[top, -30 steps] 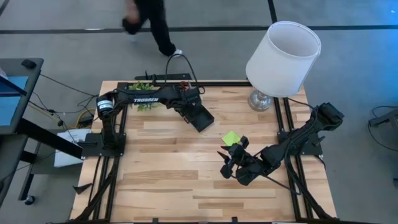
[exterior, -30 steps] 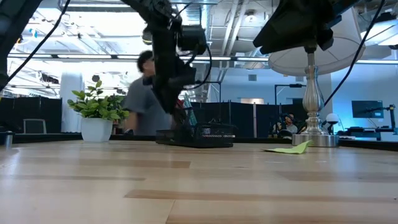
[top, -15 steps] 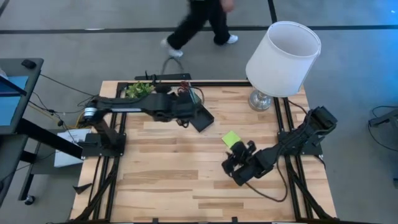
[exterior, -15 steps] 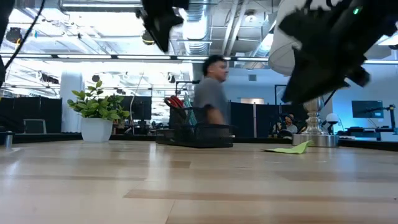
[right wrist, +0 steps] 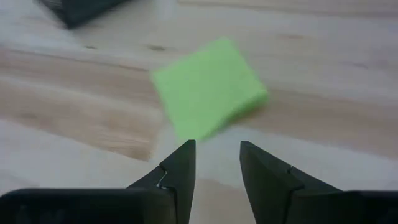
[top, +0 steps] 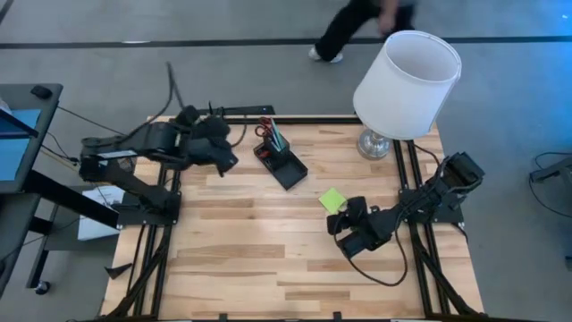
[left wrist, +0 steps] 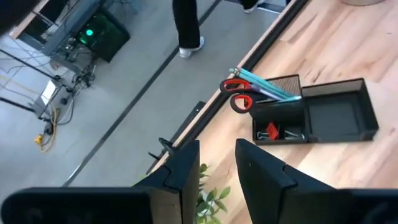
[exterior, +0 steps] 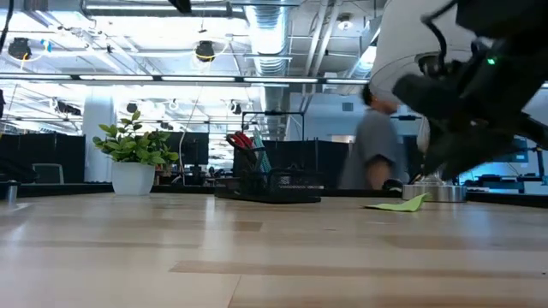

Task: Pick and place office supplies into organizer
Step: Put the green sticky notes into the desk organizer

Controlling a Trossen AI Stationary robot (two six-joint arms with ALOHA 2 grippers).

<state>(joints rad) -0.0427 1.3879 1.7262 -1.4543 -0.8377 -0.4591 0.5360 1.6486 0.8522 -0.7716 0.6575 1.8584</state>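
Over the wooden table (top: 268,241), right gripper (right wrist: 214,163) low beside sticky-note pad (right wrist: 208,87), fingers (right wrist: 180,165) apart, empty.

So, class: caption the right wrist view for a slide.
Open right pincer poised beside the lime-green sticky-note pad on the table.

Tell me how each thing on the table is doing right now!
Sticky-note pad: flat on the table, outside the organizer.
Organizer: upright, wide tray section bare.
Scissors: standing in the pen cup.
Right gripper: open, just short of the pad.
Left gripper: open, empty, pulled back beside the plant.
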